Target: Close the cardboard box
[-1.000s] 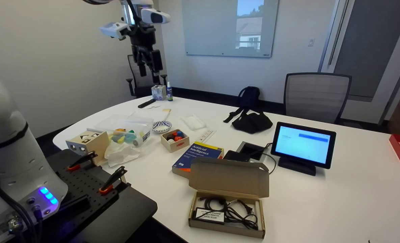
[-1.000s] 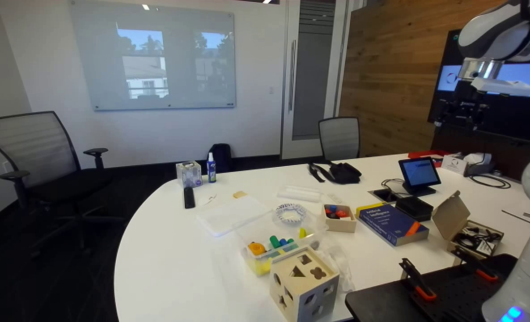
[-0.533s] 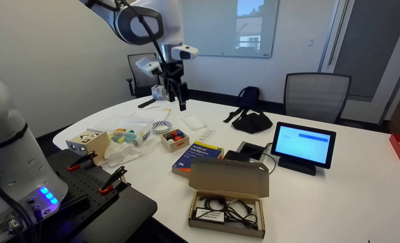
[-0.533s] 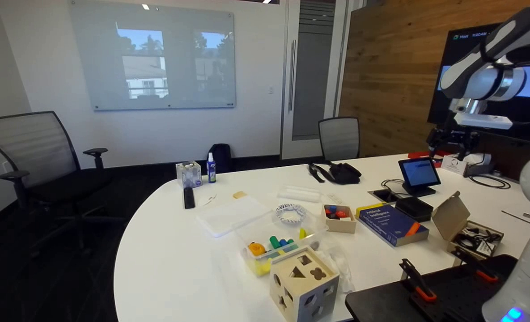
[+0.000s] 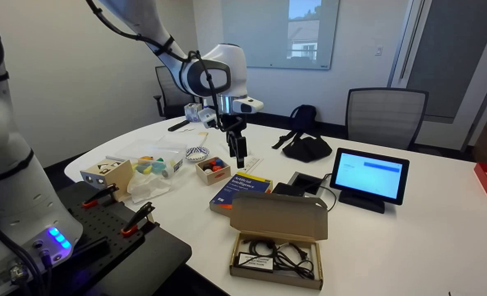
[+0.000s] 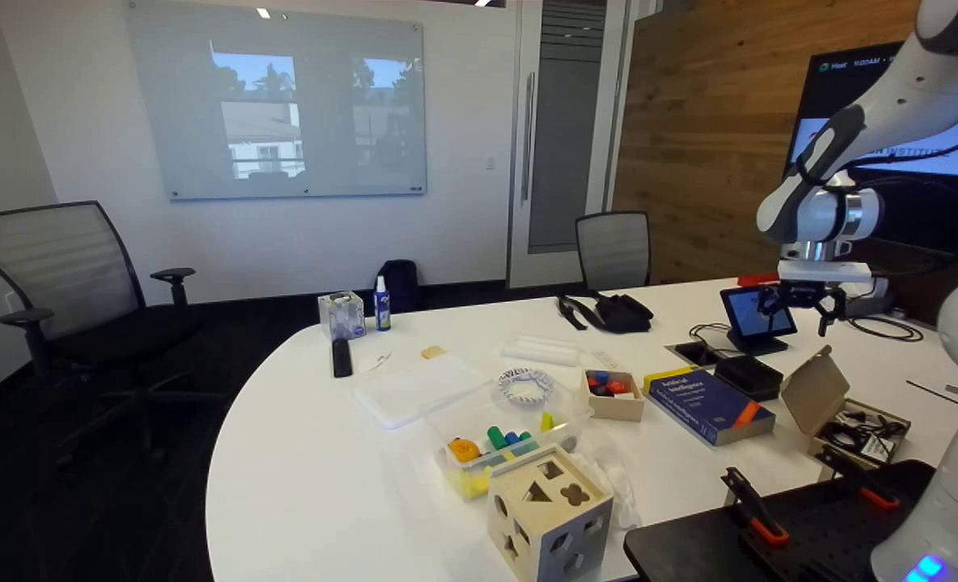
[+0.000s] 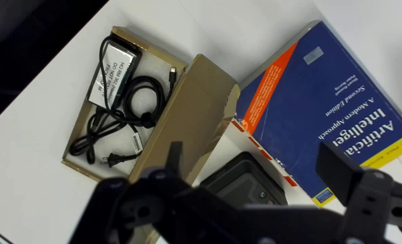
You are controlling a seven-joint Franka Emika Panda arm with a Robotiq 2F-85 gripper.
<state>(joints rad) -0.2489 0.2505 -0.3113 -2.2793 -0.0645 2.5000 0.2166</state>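
The cardboard box (image 5: 276,280) lies on the white table with its lid (image 5: 278,216) standing up and open in both exterior views. Black cables and a labelled black adapter (image 7: 111,73) lie inside. In the wrist view the box is at the left, with its brown lid (image 7: 201,105) slanting across the middle. My gripper (image 6: 798,315) is open and empty, in the air above the table; it also shows in an exterior view (image 5: 239,158). In the wrist view the gripper (image 7: 251,152) has its fingers wide apart, one in front of the lid and one over the blue book.
The blue book (image 5: 241,189) and a black speaker device (image 7: 246,184) lie close behind the lid. A tablet on a stand (image 5: 368,176) is beyond the box. A wooden tray of balls (image 5: 213,172) and a wooden shape cube (image 6: 550,517) stand on the table.
The arm has come down and forward over the table, and the gripper is lower and nearer the blue book and the box. The box and its lid have not moved.
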